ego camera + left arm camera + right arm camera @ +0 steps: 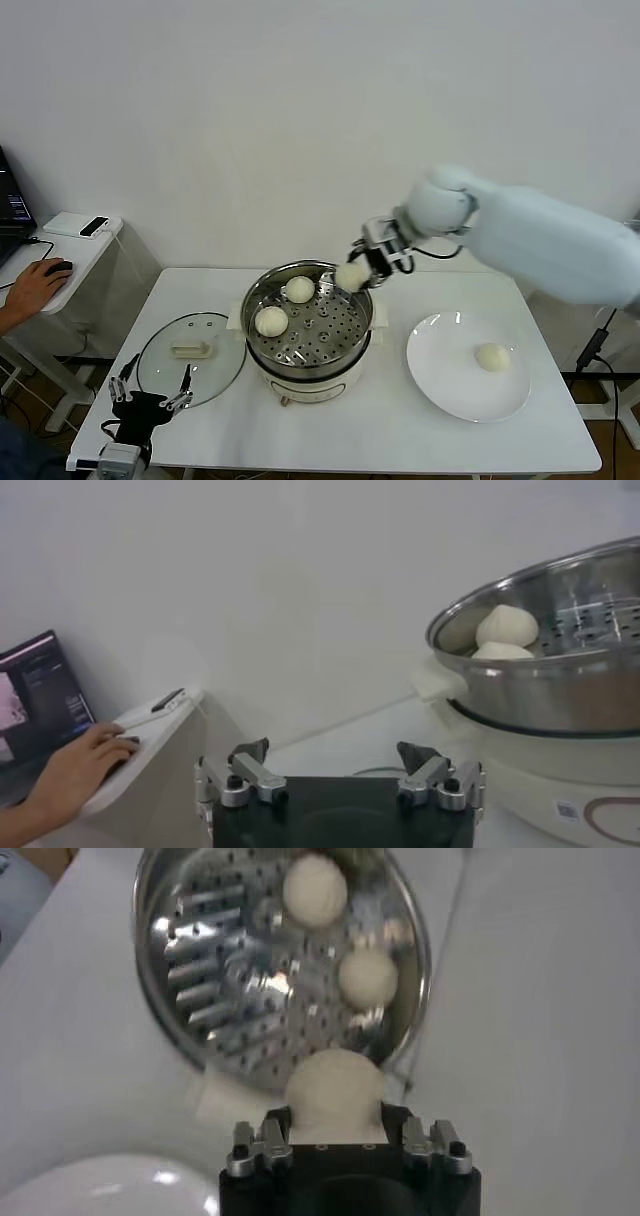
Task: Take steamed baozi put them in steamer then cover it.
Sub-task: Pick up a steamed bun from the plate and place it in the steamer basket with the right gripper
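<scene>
Nearest, the left gripper [150,398] waits with jaws spread, beside the cover [190,358] lying on the white table [400,440]. Mid-table, the steamer [308,330] holds two steamed baozi [271,320] (another remains on the plate [468,368]). Farthest, the right gripper [360,268] clamps a fourth baozi [350,276] over the steamer's rim.
</scene>
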Motion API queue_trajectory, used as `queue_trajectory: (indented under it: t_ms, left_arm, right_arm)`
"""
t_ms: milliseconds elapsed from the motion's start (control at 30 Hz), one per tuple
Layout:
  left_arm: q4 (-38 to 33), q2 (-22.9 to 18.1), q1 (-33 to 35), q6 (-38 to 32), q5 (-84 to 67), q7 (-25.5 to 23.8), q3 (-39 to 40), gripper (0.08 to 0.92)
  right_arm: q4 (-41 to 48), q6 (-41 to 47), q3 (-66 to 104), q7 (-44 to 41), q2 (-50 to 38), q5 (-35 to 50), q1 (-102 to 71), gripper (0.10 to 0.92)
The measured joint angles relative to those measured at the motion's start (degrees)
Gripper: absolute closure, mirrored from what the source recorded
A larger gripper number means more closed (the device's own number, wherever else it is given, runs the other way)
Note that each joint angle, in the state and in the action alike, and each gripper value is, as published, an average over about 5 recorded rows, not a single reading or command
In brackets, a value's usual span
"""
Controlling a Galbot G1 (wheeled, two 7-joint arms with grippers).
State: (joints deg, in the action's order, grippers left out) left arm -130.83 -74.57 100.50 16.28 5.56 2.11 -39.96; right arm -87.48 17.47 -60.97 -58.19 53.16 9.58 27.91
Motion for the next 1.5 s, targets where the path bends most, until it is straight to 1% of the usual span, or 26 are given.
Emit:
queue_trajectory:
  t_ms: [200, 500, 767, 1233, 1333, 1500]
  left_arm:
    - [-0.39, -0.46, 0.32, 0.02, -0.48, -0.02, -0.98, 0.177]
    - [-0.29, -0.84, 0.3, 0.01, -0.76, -0.03, -1.97, 0.177]
    - [-0.1, -1.09, -0.03, -0.05, -0.85, -0.04, -2.21, 0.177]
    - [-0.37, -1.24, 0.0, -0.08, -0.85, -0.04, -2.28, 0.177]
    - [-0.37, -1.26, 0.0, -0.08, -0.85, -0.04, -2.27, 0.177]
    - [-0.37, -1.15, -0.14, -0.08, -0.87, -0.05, -2.28, 0.177]
  right_arm:
    - [1.3, -4.31, -3.34, 0.43, 6.15, -1.57, -0.5, 0.448]
    - [2.13, -11.66, -7.14, 0.15, 10.75, -6.84, -2.87, 0.448]
    - [2.15, -16.8, -8.89, -0.16, 13.12, -10.19, -3.54, 0.444]
    - [-0.25, -21.52, -10.57, -1.57, 13.2, -11.62, -2.74, 0.438]
    - [-0.59, -21.96, -10.59, -1.58, 13.06, -11.67, -2.54, 0.402]
    - [-1.21, -22.55, -10.54, -1.82, 12.53, -11.68, -1.96, 0.267]
